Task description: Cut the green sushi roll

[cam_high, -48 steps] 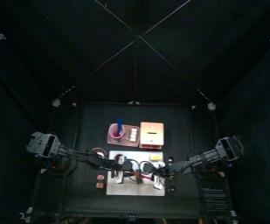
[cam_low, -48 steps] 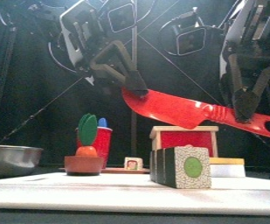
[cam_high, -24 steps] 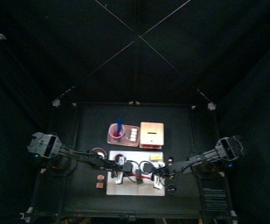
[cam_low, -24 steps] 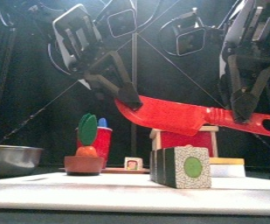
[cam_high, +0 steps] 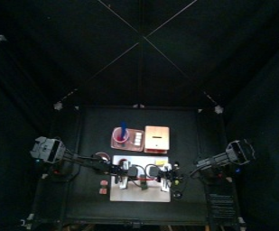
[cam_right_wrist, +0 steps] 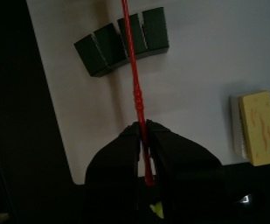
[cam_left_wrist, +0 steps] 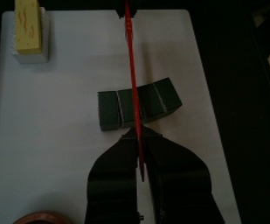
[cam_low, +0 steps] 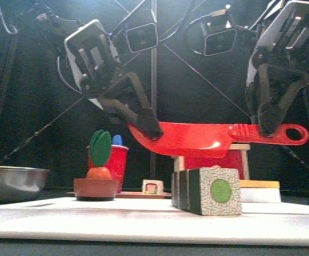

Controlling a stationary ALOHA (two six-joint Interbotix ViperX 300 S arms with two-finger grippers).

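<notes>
Knife is clenched level between left claw and right claw, above green sushi roll on white board.

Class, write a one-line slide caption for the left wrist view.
Left gripper and a second gripper at the far end hold the red knife edge-down over the green sushi roll on the white board.

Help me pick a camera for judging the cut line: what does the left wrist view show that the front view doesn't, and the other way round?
Of the two, only the left wrist view shows the red knife edge-on, running above the green sushi roll, on the white board. The front view shows the metal bowl, the red cup and both grippers, left and right, gripping the knife level. Both show knife, roll and yellow block.
</notes>
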